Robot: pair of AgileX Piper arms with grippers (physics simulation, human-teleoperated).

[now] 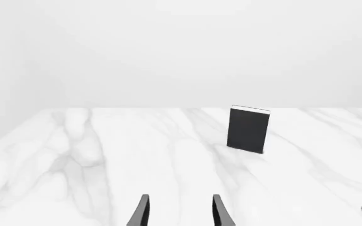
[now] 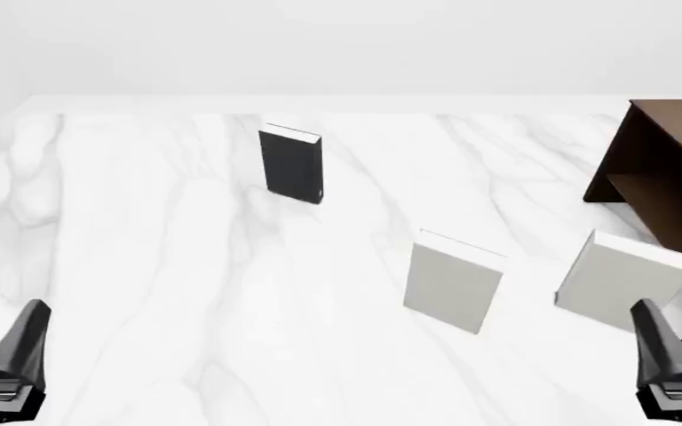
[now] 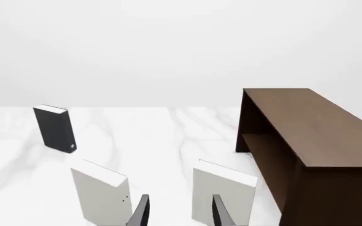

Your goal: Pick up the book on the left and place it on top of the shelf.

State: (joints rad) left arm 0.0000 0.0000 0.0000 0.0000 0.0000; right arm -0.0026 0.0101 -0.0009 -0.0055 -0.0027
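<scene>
Reaching with the left gripper (image 1: 179, 213), fingers parted and empty, should start toward the book (image 2: 291, 164), standing upright at 1 o'clock, well apart. Square the jaws across its thin spine. Keep the right gripper (image 3: 179, 212), also parted, parked.

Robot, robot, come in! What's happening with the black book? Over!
Both grippers open, empty. Black book upright, untouched. Shelf top bare. Nothing blocking.
</scene>
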